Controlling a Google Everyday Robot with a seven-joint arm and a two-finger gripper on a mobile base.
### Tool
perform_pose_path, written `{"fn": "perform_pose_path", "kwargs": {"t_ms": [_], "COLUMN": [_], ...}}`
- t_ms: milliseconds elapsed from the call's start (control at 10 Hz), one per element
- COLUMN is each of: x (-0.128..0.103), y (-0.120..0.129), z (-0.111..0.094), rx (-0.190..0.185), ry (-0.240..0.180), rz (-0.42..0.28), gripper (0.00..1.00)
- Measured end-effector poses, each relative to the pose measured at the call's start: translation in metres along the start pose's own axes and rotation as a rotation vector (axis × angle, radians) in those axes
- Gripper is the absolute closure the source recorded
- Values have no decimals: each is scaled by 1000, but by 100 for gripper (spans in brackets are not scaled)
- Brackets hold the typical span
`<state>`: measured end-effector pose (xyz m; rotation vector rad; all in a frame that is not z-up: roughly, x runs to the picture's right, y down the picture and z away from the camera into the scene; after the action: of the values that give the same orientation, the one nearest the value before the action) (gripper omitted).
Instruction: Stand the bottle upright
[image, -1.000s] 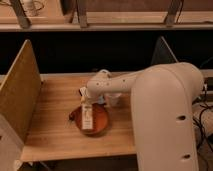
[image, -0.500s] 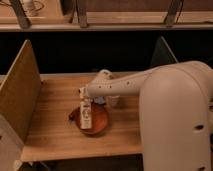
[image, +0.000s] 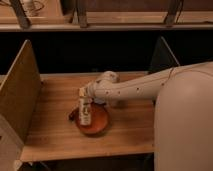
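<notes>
The bottle is standing near-vertical over the left part of the orange bowl, base seemingly resting inside. The gripper is sitting at its top, fingers pressed together, apparently pinching the cap end so it isn't tipping. The arm is reaching in from the right over the wooden table.

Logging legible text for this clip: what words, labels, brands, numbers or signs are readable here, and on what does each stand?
No text here can be read.
Label on the bottle: pale with a dark mark, too blurred to read.
The gripper, shut on the bottle's top over the orange bowl: no lettering visible.
Wooden table and side panels: no writing visible.
</notes>
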<state>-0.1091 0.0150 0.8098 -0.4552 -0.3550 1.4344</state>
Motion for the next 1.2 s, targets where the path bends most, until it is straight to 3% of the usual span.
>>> {"fn": "perform_pose_path", "kwargs": {"t_ms": [300, 800, 1200], "x": [-7, 10, 10], "y": [-1, 9, 9], "z": [-16, -17, -18], "rx": [-18, -32, -31], "ry": [-49, -46, -45], "rz": [-83, -205, -213], "gripper": [100, 100, 100]}}
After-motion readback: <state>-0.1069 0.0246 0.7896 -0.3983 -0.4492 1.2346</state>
